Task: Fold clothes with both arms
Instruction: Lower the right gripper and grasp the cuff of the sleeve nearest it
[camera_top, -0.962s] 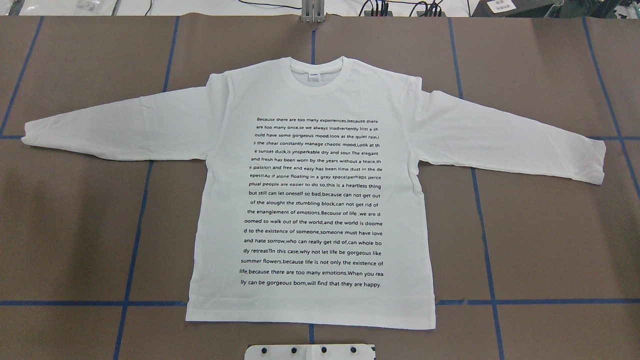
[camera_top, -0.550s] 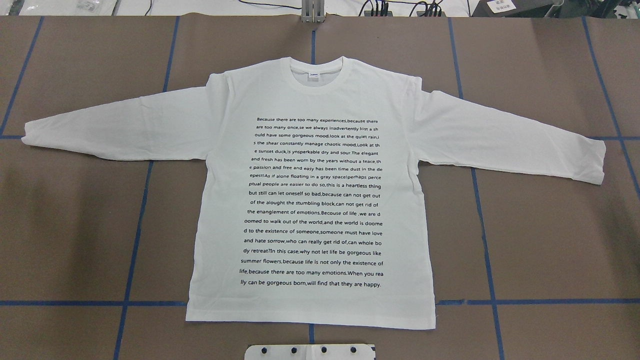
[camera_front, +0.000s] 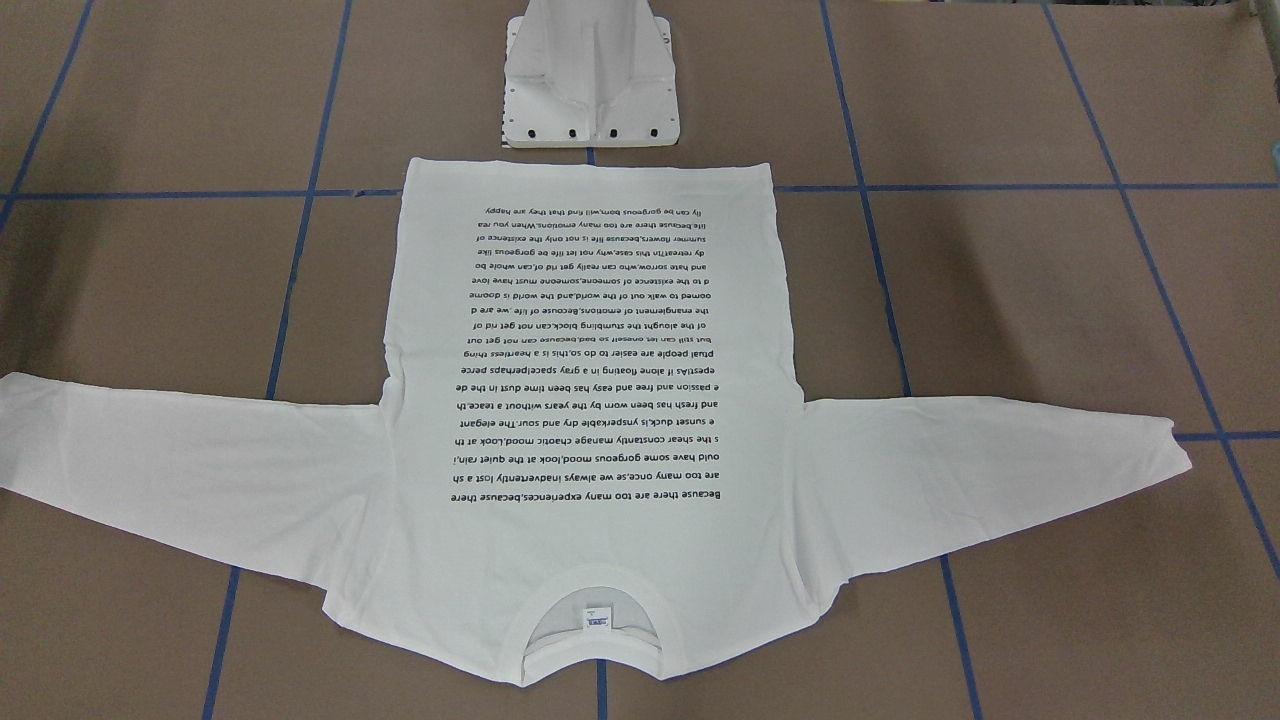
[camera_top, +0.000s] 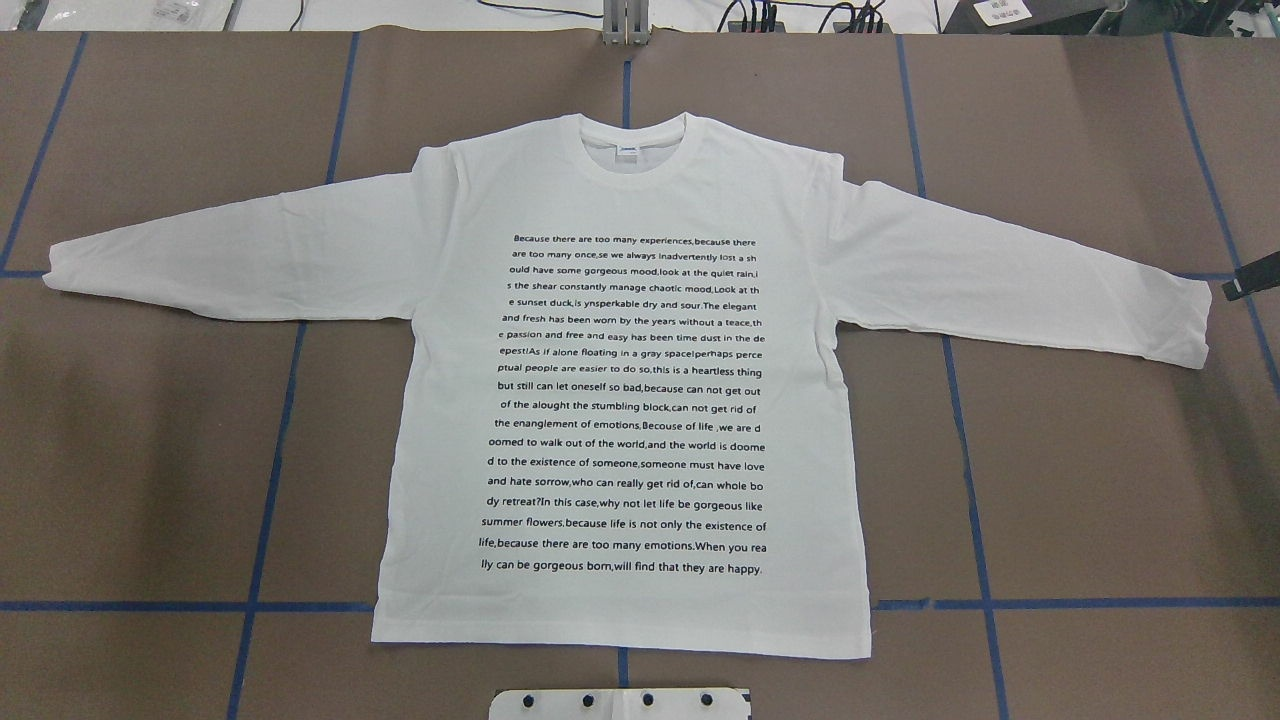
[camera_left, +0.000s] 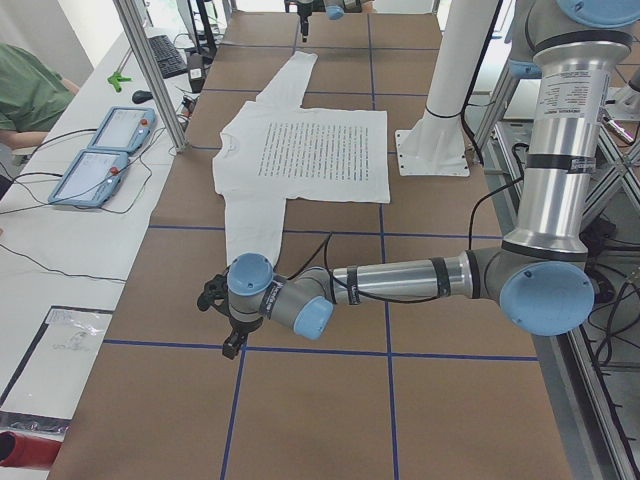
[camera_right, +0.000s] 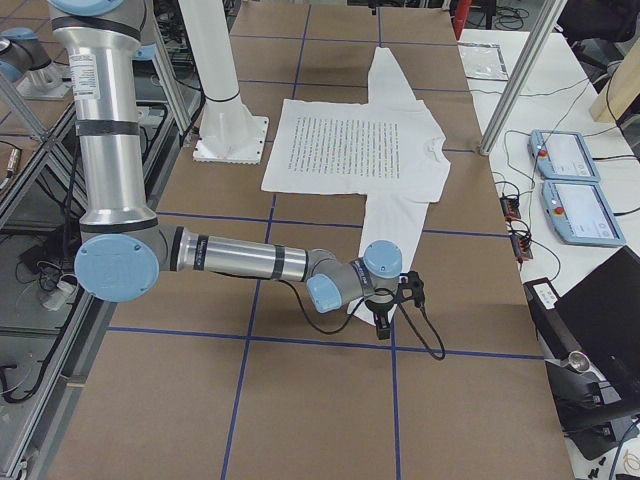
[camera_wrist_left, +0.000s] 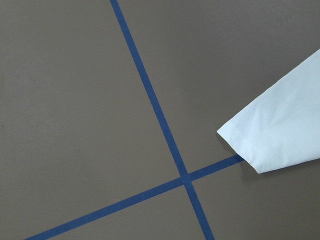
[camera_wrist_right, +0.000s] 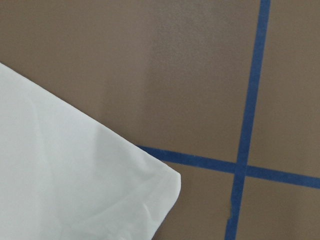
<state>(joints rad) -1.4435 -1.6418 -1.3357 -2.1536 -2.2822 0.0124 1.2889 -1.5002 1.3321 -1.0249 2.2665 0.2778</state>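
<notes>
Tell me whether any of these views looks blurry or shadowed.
Overhead exterior: sharp, the T-shirt print readable, faint soft shadows on the table near both side edges. Right wrist: a faint vertical shadow band beside the sleeve cuff. Left wrist: evenly lit, crisp.

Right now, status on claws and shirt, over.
Left claw by one cuff, right claw by the other; both open. Shirt spread flat, text up, unfolded. Pedestal near hem, apart.

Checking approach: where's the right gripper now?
Overhead view, far right edge: the right gripper pokes into frame just beyond the sleeve cuff on that side.
</notes>
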